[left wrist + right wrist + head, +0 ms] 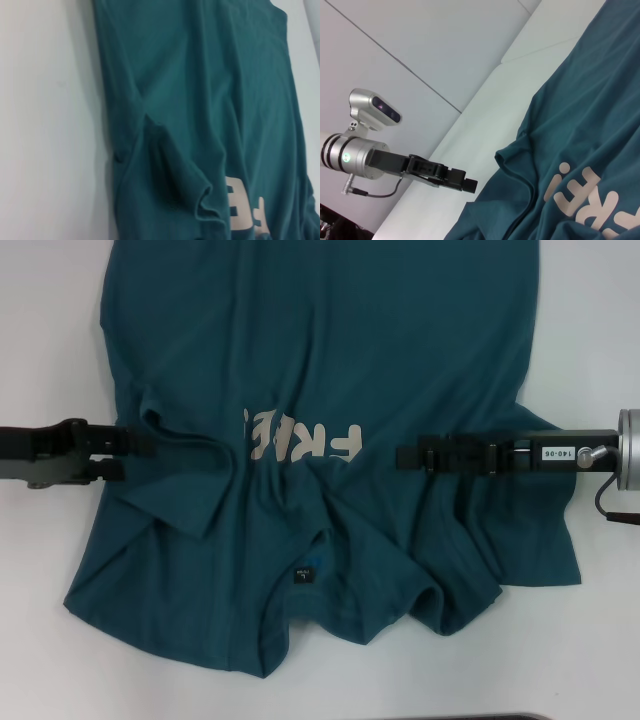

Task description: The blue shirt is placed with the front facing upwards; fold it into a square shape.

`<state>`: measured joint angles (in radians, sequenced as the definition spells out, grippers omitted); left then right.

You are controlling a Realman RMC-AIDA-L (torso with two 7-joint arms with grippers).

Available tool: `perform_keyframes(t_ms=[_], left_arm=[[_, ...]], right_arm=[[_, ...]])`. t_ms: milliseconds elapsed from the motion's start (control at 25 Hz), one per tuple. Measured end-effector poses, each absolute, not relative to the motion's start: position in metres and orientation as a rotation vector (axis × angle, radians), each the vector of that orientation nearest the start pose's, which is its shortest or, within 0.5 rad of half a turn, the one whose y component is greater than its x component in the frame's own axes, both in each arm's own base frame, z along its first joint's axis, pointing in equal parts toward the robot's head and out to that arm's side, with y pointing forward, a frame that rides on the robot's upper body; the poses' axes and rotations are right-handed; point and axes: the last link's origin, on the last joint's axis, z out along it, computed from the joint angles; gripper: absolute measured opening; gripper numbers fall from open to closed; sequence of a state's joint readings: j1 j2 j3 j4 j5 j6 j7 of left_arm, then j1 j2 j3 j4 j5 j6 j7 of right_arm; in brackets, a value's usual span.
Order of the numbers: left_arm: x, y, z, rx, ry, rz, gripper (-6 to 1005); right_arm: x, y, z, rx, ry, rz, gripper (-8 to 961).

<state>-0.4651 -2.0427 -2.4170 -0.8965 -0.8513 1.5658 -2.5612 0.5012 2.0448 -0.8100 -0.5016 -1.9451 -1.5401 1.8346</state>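
The blue shirt point(330, 390) lay front up on the white table point(50, 340), its collar and small dark neck label point(303, 577) at the near edge and its hem running off the far side of the head view. It was dark teal, with pale block letters point(300, 443) across the chest, partly swallowed by folds. The near half was bunched and rumpled, with a raised ridge of cloth on the left by the sleeve and creases gathering toward the middle.

The left gripper point(135, 445) reached in from the left at the shirt's edge, beside that ridge; it was partly open and not pinching cloth. The right gripper point(405, 455) reached in from the right over the chest, just beside the lettering; whether it was spread or pinching cloth could not be told.
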Motion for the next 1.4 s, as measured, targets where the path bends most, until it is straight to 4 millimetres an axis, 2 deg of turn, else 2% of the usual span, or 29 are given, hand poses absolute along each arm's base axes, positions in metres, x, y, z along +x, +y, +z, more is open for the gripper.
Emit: perform_keyframes(t_ms=[320, 880, 1400], left_arm=[[-0.305, 0.317, 0.027, -2.137, -2.002, -0.331, 674], [-0.308, 0.308, 0.022, -2.173, -2.020, -0.254, 675], [-0.289, 0.287, 0.017, -2.337, -2.101, -0.229, 675]], right_arm=[[0.279, 0.305, -0.025, -2.634, 1.455, 0.758, 942], [0.280, 0.304, -0.024, -2.629, 1.460, 0.761, 942], [0.281, 0.304, -0.024, -2.632, 1.460, 0.758, 941]])
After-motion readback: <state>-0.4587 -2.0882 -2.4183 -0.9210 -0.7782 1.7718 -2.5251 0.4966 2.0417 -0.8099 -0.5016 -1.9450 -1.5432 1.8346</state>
